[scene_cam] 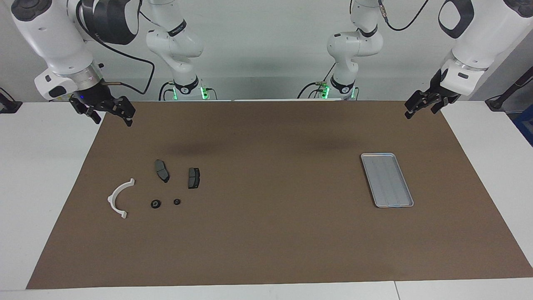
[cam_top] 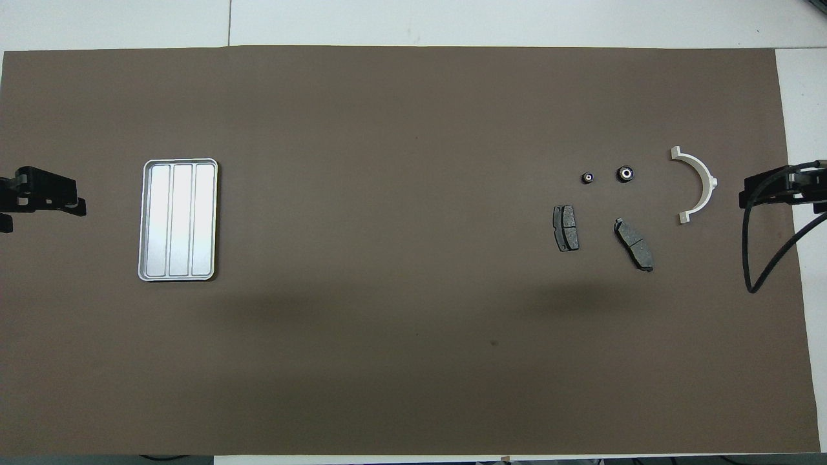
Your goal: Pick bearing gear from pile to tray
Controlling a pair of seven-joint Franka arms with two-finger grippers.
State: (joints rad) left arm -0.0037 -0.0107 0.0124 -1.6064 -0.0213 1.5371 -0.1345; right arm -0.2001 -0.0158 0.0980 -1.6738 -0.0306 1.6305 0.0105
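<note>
The pile lies on the brown mat toward the right arm's end. It holds a white half-ring bracket [scene_cam: 120,198] [cam_top: 696,184], two dark grey brake pads [scene_cam: 162,170] [scene_cam: 194,178] [cam_top: 634,244] [cam_top: 566,227], and two small black round pieces [scene_cam: 155,204] [scene_cam: 177,201] [cam_top: 625,173] [cam_top: 588,177] that lie farther from the robots than the pads. The silver ribbed tray [scene_cam: 387,180] [cam_top: 178,219] lies empty toward the left arm's end. My right gripper [scene_cam: 112,118] [cam_top: 772,187] hangs open and empty over the mat's edge beside the bracket. My left gripper [scene_cam: 421,111] [cam_top: 45,200] hangs open and empty over the mat's edge beside the tray.
The brown mat [scene_cam: 266,233] covers most of the white table [scene_cam: 41,166]. A black cable [cam_top: 756,258] loops down from the right wrist over the mat's edge. Both arm bases stand at the robots' end of the table.
</note>
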